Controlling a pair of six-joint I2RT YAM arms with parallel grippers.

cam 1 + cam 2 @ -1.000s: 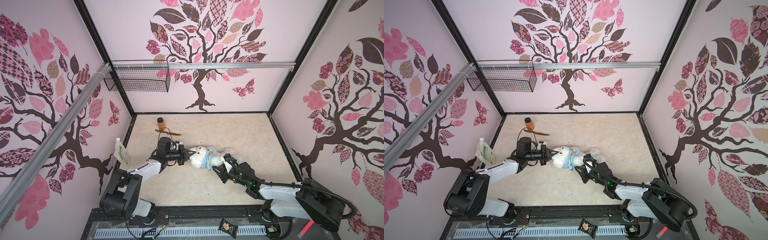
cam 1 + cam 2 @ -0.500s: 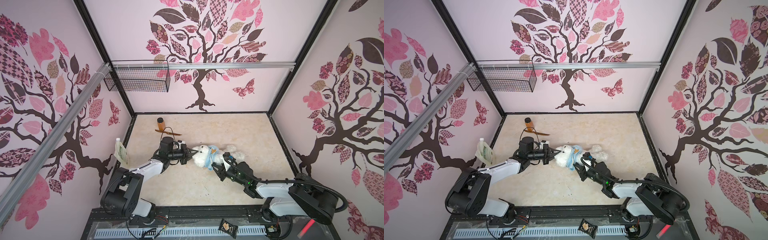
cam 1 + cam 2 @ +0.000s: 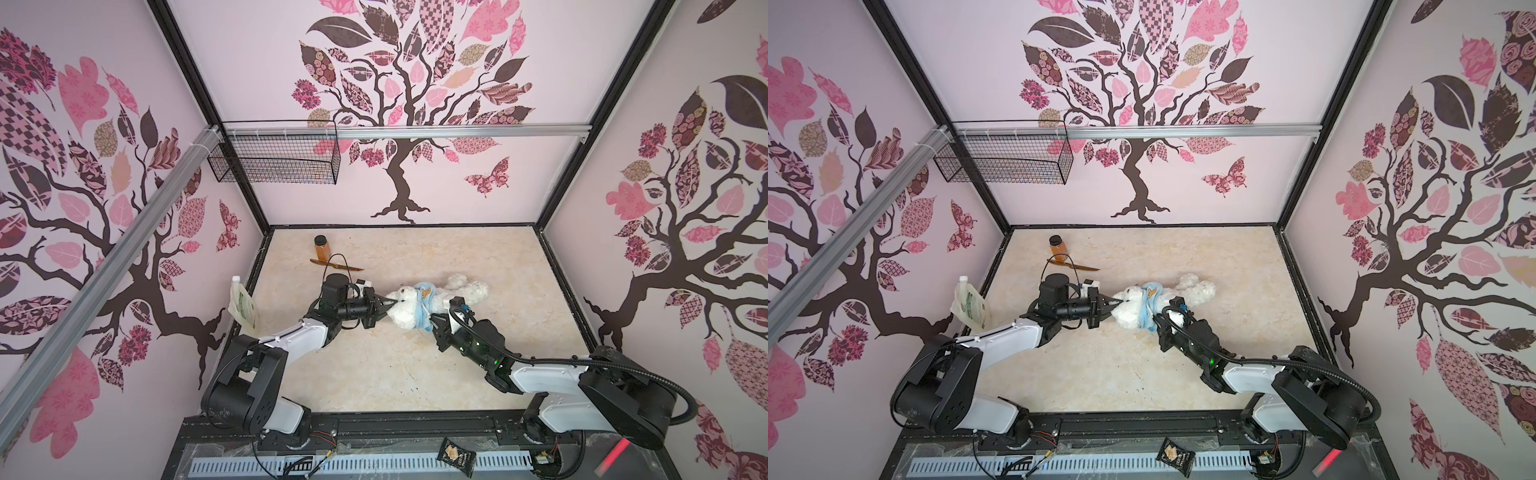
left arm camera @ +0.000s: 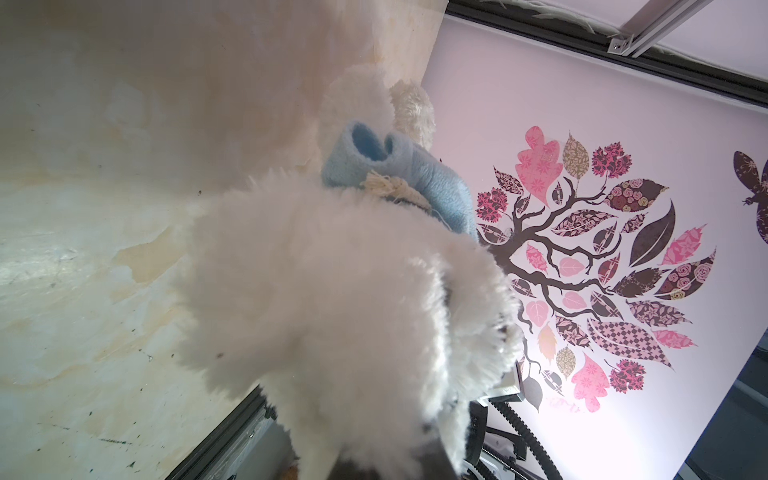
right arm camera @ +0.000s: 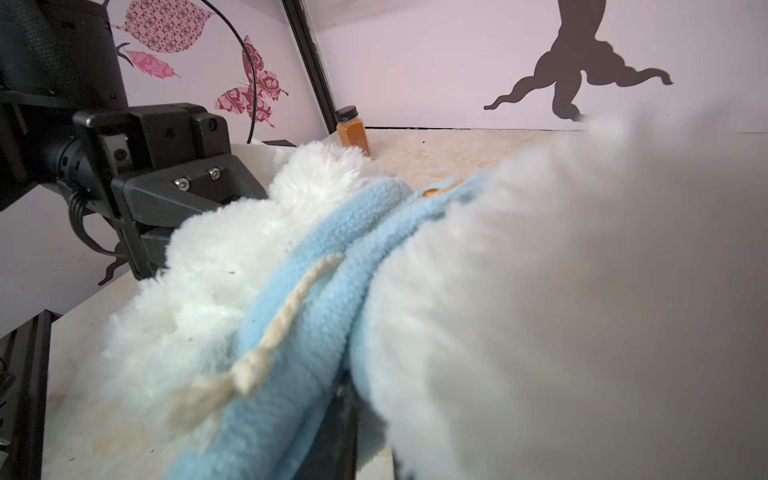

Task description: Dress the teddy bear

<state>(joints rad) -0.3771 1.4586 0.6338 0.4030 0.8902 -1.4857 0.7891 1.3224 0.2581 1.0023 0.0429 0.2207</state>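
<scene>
In both top views the teddy bear (image 3: pixel 405 311) (image 3: pixel 1128 312) lies on its side about mid-worktop (image 3: pixel 374 374), head to the left, legs trailing right and a little farther back. A light blue shirt (image 3: pixel 426 301) (image 3: pixel 1148 305) is bunched around its neck and chest. The left gripper (image 3: pixel 384 306) (image 3: pixel 1115 309) comes in level from the left, its fingers pinched together on the fur of the bear's head. The right gripper (image 3: pixel 434 326) (image 3: pixel 1158 328) reaches from the near right and meets the near edge of the shirt. From up here I cannot tell how its fingers stand. An amber bottle (image 3: pixel 322 247) stands in the far left corner, with a thin brown tool (image 3: pixel 336 266) lying just nearer.

The left wrist view is mostly white fur: the bear's head (image 4: pixel 332 291) swallows the fingers, and the rolled blue shirt (image 4: pixel 415 174) shows beyond it.

In the right wrist view the shirt (image 5: pixel 324 257) with its cream cord (image 5: pixel 286 303) wraps the bear, and blurred fur fills the right side. One dark finger (image 5: pixel 332 436) shows under the blue cloth, but whether it grips is unclear. Across the bear, the left arm's fingers (image 5: pixel 199 193) sink into the head fur.
</scene>
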